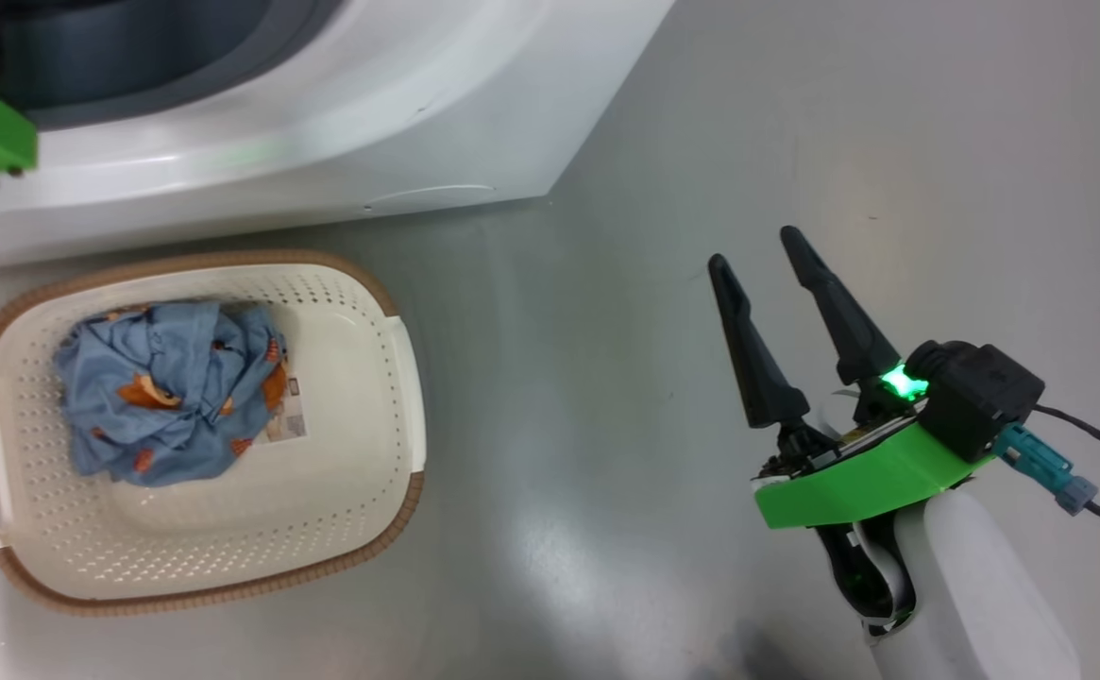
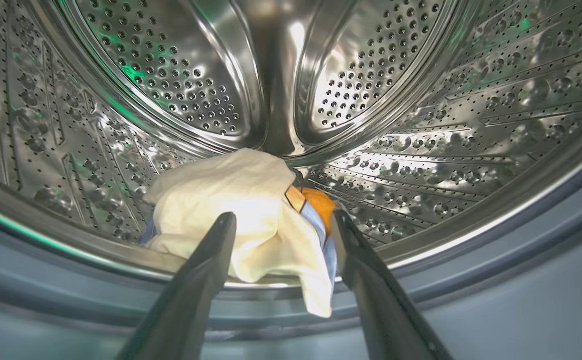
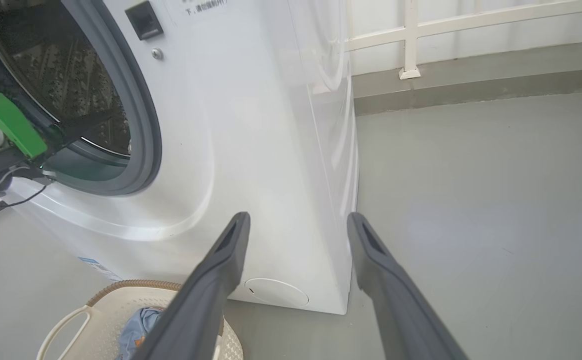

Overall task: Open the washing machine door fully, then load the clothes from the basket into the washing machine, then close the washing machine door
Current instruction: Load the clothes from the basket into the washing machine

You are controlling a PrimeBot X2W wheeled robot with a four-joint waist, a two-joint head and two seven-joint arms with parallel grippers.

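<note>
Your left gripper reaches into the steel perforated drum of the big white front-loading washing machine, its two dark fingers spread wide. Between them lies a cream garment with blue and orange edges. It is not pinched and is draped over the drum's front lip, one corner hanging down across the grey rubber gasket. Behind it the drum runs deep.

Your right gripper hovers over the grey floor with its fingers apart and nothing between them, well apart from the machine's front corner.

The cream-white perforated plastic basket with the brown woven-look rim sits just before the machine's base; you cannot tell whether the two touch. A crumpled light blue bundle with orange prints lies toward its back left. A broad stretch of floor separates basket and right gripper.
</note>
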